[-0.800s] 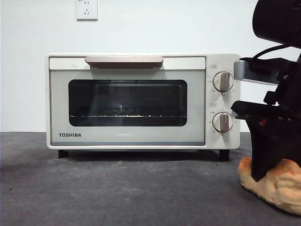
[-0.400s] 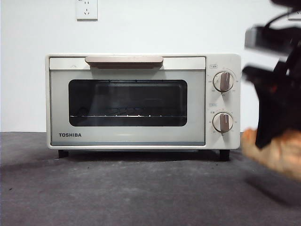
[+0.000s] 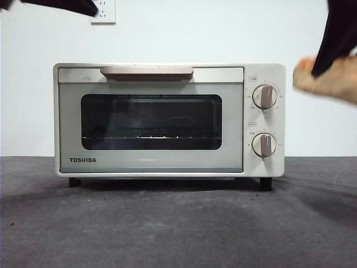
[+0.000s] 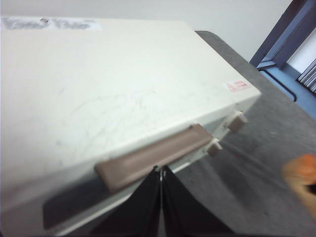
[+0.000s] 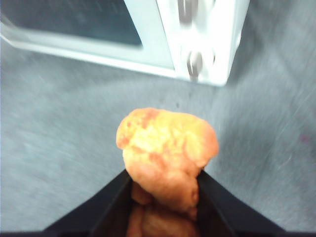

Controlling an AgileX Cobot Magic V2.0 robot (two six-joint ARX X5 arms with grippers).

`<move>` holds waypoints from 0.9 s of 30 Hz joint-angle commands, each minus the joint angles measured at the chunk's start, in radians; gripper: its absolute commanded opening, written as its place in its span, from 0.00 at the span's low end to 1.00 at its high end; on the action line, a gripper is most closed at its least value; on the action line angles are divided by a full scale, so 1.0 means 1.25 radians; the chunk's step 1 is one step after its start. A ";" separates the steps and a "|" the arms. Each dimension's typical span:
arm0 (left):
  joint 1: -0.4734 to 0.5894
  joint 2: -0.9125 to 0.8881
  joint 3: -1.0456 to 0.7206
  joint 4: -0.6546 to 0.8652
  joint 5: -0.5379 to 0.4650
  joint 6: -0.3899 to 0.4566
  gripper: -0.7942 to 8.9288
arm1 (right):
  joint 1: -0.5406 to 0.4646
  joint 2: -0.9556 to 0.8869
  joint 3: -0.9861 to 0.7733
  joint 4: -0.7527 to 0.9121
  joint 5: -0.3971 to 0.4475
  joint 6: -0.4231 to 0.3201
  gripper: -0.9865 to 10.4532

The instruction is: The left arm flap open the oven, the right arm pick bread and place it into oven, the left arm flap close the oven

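Front view, oven (image 3: 167,120): stands on the dark table (image 3: 167,229), door shut, beige handle (image 3: 146,71) across the top edge, two knobs (image 3: 265,120) on the right panel, wire rack visible behind the glass.
Front view, right gripper (image 3: 329,70): enters from the top right corner, dark and blurred, raised to about the level of the oven's top.
Front view, bread (image 3: 329,81): held in the air at the right edge, beside the upper knob, clear of the table.
Front view, left arm: only a black tip at the top left corner, near the wall socket (image 3: 103,11).
Front view, change: one second ago the bread lay on the table at the lower right with the gripper upon it; half a second ago it was partly raised; it now hangs much higher. Oven unchanged.
Left wrist view, left gripper (image 4: 161,173): poised above the oven's front top edge, tips just short of the handle, jaws pressed together with nothing between them.
Left wrist view, bread (image 4: 302,170): an orange blur at the side edge, well apart from the oven.
Right wrist view, right gripper (image 5: 165,185): jaws clenched on the lower part of the bread (image 5: 165,148), which rises above them.
Right wrist view, oven (image 5: 148,34): below and beyond the bread, door closed.
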 commanded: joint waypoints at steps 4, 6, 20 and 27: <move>-0.042 0.112 0.069 0.020 -0.046 0.053 0.10 | 0.005 -0.043 0.051 -0.015 0.001 0.008 0.22; -0.055 0.143 0.084 0.024 -0.061 0.070 0.10 | 0.005 -0.057 0.060 -0.015 0.001 0.008 0.22; -0.115 0.243 0.087 0.084 -0.103 0.093 0.10 | 0.005 -0.084 0.067 -0.024 0.001 0.008 0.22; -0.131 0.277 0.087 0.084 -0.110 0.114 0.10 | 0.005 -0.084 0.067 -0.024 0.001 0.007 0.23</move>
